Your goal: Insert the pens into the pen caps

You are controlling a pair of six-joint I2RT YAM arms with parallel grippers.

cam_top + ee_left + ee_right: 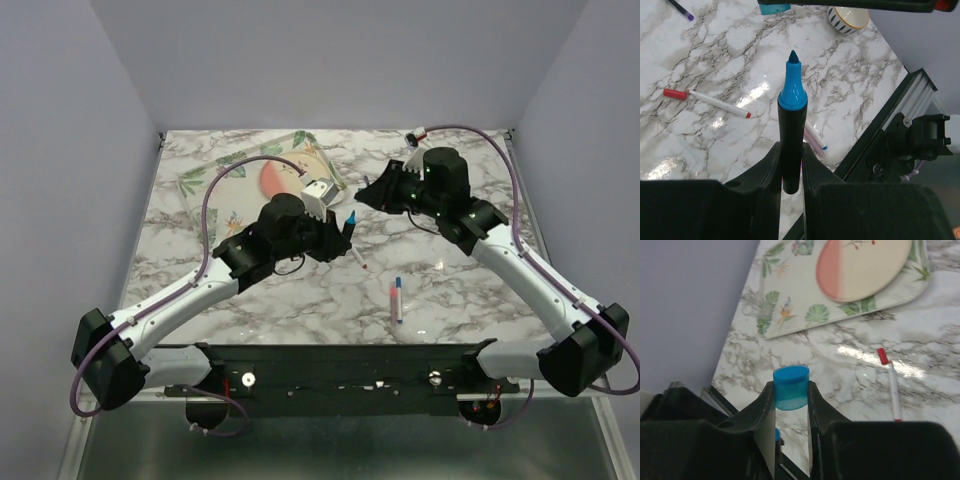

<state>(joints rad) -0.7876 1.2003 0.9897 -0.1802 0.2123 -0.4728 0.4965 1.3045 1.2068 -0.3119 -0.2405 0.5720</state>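
No pen is clearly capped yet, and the 1st pairing looks about to happen. The left gripper (791, 156) is clenched on the chunky dark marker (791, 125), whose bare blue tip points away from the wrist. The right gripper (790, 390) is clamped on the bright blue cap (791, 376), held off the table (300, 300). In the top view, marker and cap are near each other but apart. The other 4 pens lie on the marble. The white pen (715, 103) shows a bare red tip and a red piece at its tail. The dark navy pen (679, 8) shows an exposed purple point. A pink pen lies beside another white pen (397, 300), which has blue at 1 end; I cannot tell whether that is a cap.
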